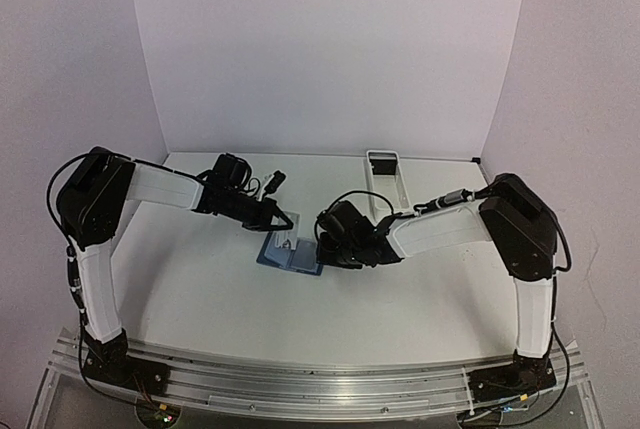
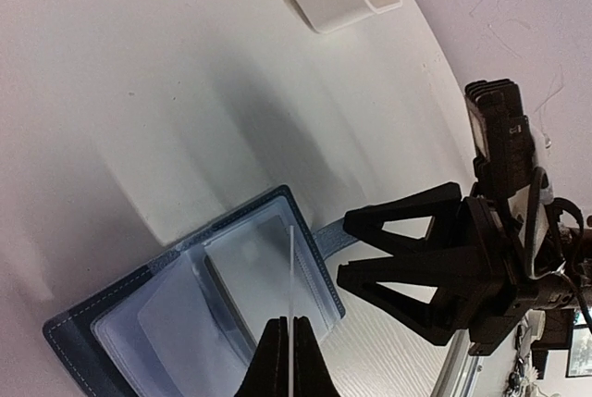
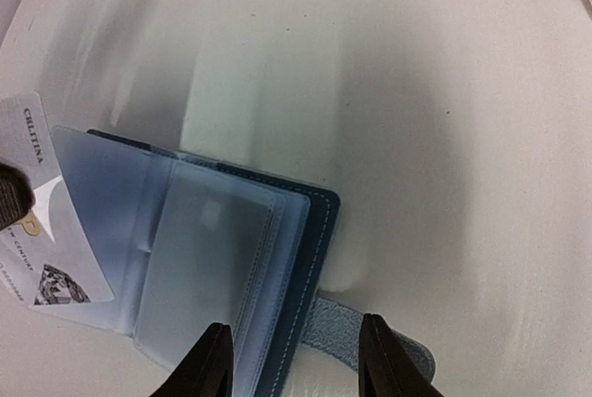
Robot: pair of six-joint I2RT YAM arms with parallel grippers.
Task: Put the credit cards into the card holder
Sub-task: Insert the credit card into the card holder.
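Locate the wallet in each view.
Top external: wallet mid-frame, just left of centre.
Left wrist: wallet lower left, lying open.
Right wrist: wallet lower centre-left, lying open.
Shared landmark: the card pinched in the left tool.

Blue card holder (image 1: pixel 291 254) lies open, a printed white credit card (image 3: pixel 37 133) partly behind its clear sleeve.

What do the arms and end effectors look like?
The left arm and right arm have white links, black joints and black cables alongside. The left end effector and right end effector are black with two fingers; the right one's fingers are hollow triangular frames.
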